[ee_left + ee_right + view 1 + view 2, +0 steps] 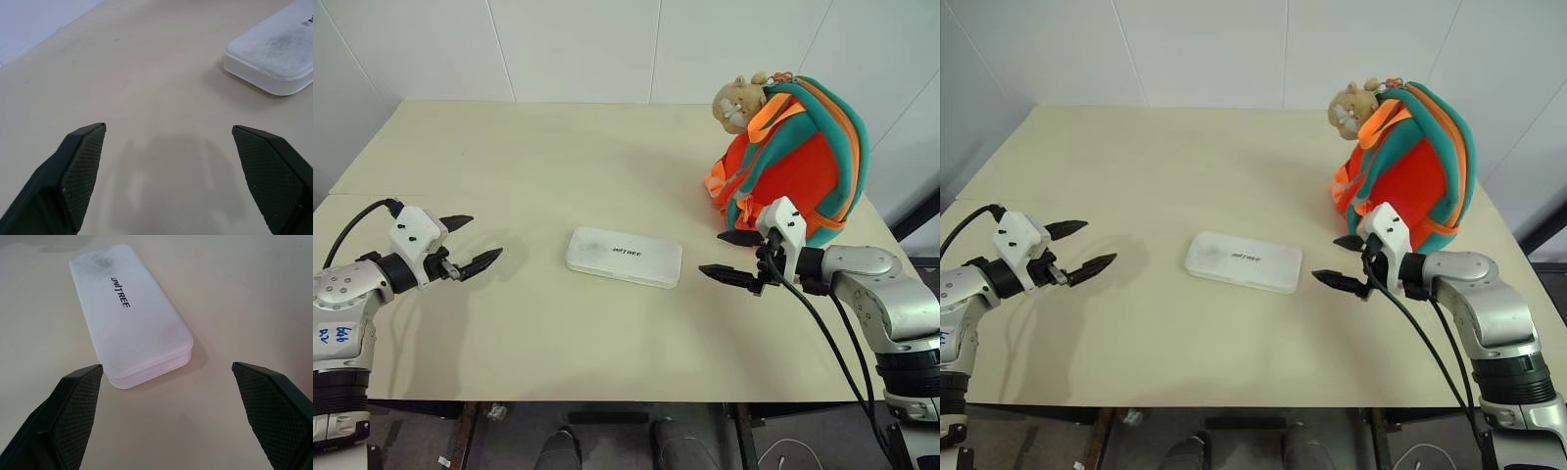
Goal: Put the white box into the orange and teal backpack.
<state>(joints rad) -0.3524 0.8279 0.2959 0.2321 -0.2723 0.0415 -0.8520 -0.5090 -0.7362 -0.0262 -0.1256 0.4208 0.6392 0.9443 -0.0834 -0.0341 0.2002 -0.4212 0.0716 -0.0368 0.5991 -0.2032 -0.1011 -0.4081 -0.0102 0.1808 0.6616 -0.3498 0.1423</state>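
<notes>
Flat white rectangular plastic box [624, 257] lying mid-frame on beige table [529, 157]; rounded orange and teal fabric backpack [798, 162] upper right. Left gripper [468, 245] and right gripper [734, 258] both spread, empty, flanking box.

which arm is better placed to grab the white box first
Right, probably. The right claw sits open just off one short end of the flat white plastic box, aimed at it; the left claw, also open, is farther away.

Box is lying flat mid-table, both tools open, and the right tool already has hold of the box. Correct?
Not quite: the right tool is open but short of the box, touching nothing, as the right wrist view shows. The rest stands.
</notes>
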